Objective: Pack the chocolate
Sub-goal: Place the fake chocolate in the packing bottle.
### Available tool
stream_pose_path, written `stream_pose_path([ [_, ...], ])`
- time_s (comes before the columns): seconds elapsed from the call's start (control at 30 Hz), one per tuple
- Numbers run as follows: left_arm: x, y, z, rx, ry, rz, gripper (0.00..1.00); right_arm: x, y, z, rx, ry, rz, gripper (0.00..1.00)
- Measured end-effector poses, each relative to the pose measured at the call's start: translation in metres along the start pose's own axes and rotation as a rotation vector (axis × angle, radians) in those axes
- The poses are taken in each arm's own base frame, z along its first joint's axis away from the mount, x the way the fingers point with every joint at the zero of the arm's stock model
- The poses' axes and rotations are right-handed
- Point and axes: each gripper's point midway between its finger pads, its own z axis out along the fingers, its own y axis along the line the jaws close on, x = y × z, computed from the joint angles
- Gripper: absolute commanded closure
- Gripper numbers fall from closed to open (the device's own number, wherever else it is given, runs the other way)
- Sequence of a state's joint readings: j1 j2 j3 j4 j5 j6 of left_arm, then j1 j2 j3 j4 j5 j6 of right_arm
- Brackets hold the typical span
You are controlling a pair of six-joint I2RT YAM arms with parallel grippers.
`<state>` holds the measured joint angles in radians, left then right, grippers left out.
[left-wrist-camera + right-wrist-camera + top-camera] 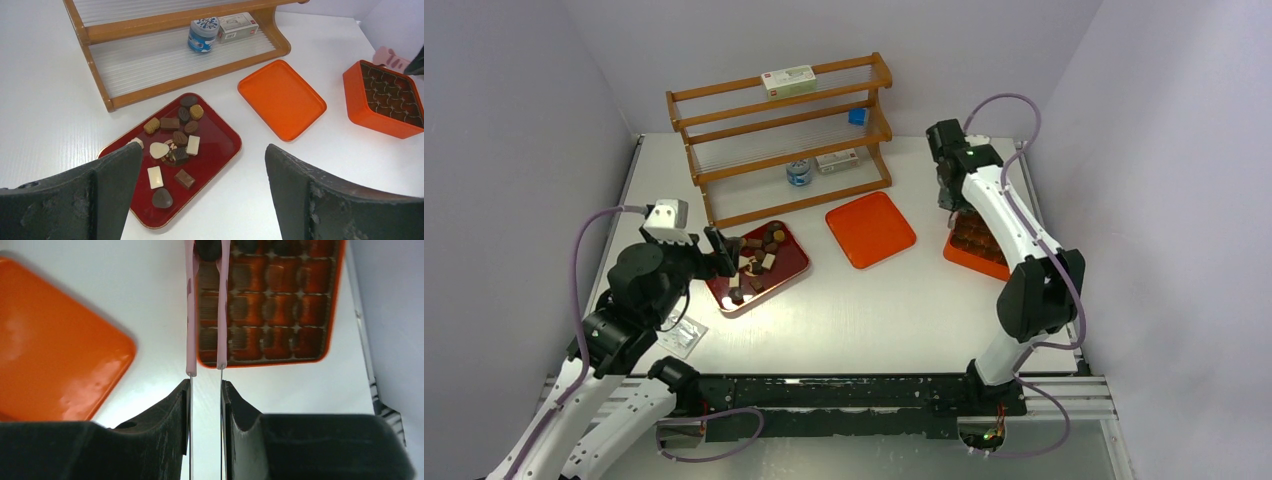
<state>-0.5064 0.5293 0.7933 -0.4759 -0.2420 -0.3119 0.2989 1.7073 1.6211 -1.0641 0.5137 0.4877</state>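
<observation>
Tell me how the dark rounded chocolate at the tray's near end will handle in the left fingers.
That chocolate looks small and domed, so it is probably light but may squirt from the broad, wide-open left fingers. It lies flat on the glossy red tray, so a push would likely slide it, not roll it.

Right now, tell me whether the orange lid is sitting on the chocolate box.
No, the orange lid lies flat on the table, apart from the orange box, whose compartments are uncovered.
</observation>
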Motion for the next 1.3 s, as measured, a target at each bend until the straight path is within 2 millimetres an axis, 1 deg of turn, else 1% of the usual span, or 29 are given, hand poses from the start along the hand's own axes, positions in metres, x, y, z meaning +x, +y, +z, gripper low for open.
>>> stream_pose_path([
  [0.07,0.001,0.0,0.001,0.001,0.003,0.001,0.03,0.002,-0.018,0.005,0.041,0.006,0.029,0.79],
  [0.2,0.002,-0.001,0.001,0.003,0.008,0.004,0.03,0.008,-0.045,0.01,0.107,0.01,0.068,0.79],
  [0.43,0.008,-0.005,0.005,0.013,0.034,0.014,0.03,0.024,-0.086,0.021,0.187,0.031,0.137,0.78],
  [0.57,0.011,-0.006,0.008,0.013,0.048,0.019,0.03,0.032,-0.103,0.029,0.219,0.047,0.165,0.78],
  [0.9,0.018,-0.006,0.014,0.006,0.081,0.027,0.03,0.036,-0.118,0.04,0.237,0.039,0.181,0.77],
  [1.03,0.019,-0.006,0.015,0.006,0.083,0.028,0.03,0.03,-0.122,0.044,0.237,0.021,0.183,0.76],
  [1.23,0.018,-0.006,0.014,0.007,0.08,0.027,0.03,0.021,-0.119,0.048,0.208,-0.01,0.193,0.75],
  [1.3,0.018,-0.006,0.014,0.007,0.08,0.027,0.03,0.019,-0.121,0.05,0.205,-0.013,0.202,0.75],
])
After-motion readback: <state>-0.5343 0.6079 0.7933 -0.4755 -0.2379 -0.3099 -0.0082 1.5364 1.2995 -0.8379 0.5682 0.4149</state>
